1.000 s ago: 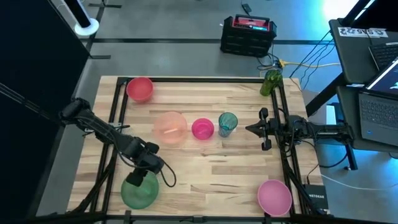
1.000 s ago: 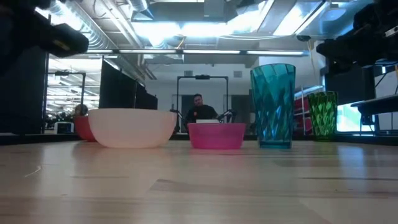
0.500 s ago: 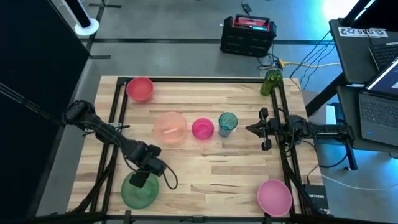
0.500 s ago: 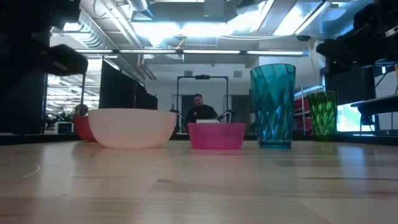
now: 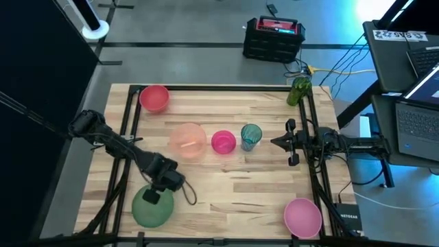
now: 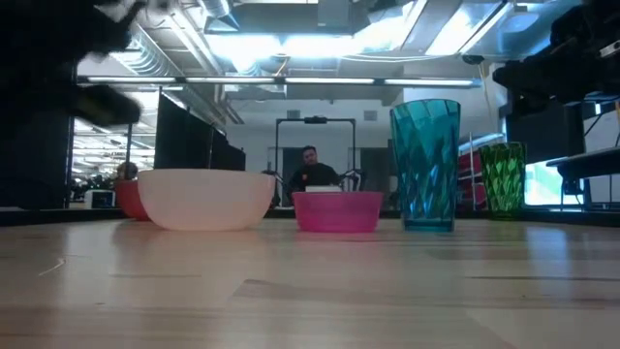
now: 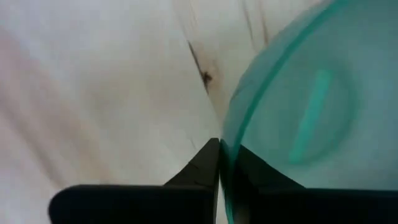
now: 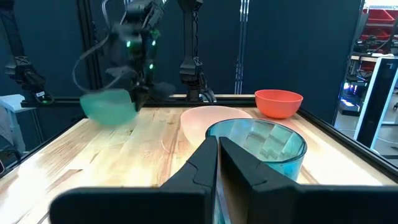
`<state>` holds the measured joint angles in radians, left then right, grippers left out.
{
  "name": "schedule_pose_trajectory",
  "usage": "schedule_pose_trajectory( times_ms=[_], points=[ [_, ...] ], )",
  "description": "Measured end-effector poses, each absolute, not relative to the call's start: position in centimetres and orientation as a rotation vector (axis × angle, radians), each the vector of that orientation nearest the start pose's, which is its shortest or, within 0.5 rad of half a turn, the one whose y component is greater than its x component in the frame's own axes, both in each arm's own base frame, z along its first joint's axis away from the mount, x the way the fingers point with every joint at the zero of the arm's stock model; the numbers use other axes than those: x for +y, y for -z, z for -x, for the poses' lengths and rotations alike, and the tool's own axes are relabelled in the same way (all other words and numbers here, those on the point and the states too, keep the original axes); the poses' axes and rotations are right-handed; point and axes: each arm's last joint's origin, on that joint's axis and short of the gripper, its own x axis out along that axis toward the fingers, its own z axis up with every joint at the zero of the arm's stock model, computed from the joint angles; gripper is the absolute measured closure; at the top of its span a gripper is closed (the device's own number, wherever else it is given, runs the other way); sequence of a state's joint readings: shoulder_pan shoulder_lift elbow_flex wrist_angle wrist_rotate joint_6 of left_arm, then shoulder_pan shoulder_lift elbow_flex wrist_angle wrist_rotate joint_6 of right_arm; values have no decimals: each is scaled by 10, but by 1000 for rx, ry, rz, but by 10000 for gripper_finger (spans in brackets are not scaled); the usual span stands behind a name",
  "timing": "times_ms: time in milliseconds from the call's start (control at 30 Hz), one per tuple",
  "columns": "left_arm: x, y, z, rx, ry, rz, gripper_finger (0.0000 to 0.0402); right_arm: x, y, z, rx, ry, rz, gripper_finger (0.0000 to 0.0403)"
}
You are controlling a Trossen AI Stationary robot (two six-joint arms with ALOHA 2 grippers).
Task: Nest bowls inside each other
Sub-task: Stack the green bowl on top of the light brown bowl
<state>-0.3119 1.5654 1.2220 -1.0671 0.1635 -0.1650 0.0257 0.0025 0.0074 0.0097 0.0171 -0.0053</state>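
Observation:
The green bowl [image 5: 151,207] is near the table's front left corner, with my left gripper [image 5: 159,190] shut on its rim; the right wrist view shows it blurred and off the wood [image 8: 109,104]. The coral pink bowl [image 5: 154,97] stands at the far left. A pale pink bowl [image 5: 187,140] and a small magenta bowl [image 5: 223,142] stand side by side mid-table. The large pink bowl [image 5: 302,215] rests at the front right. My right gripper [image 5: 274,142] waits shut at the right edge, pointing level toward the teal cup. My left gripper pinches the green bowl's rim [image 7: 231,134] on the bowl's far right side, one finger inside the bowl and one outside. The fingers come from above, pointing down. The bowl hangs below them, mouth up, clear of the table in the right wrist view.
A tall teal cup [image 5: 251,136] stands right of the magenta bowl, just in front of my right gripper. A green cup [image 5: 299,90] sits at the far right corner. Dark frame rails [image 5: 127,123] run along the table's left and right sides. Bare wood lies between the middle row and the front edge.
My left gripper has moved a little toward the table's far edge, taking the green bowl with it. The bowl has shifted from where it stood on the wood and now shows blurred and raised.

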Motion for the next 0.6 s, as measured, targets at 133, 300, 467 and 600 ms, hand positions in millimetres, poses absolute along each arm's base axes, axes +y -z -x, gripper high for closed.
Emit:
schedule_pose_trajectory(
  times_ms=[133,300,467,600],
  points=[
    [-71,-272,-278,1428,211,113,394,2,-167,-97,-15,-8,5,402],
    [2,-313,-289,1338,-41,265,401,1,-167,-97,-18,13,-7,402],
    [86,-316,-270,1356,-232,347,401,-1,-169,-97,-45,107,-168,402],
    [130,-310,-259,1329,-286,351,401,-5,-171,-96,-87,223,-298,402]
  ],
)
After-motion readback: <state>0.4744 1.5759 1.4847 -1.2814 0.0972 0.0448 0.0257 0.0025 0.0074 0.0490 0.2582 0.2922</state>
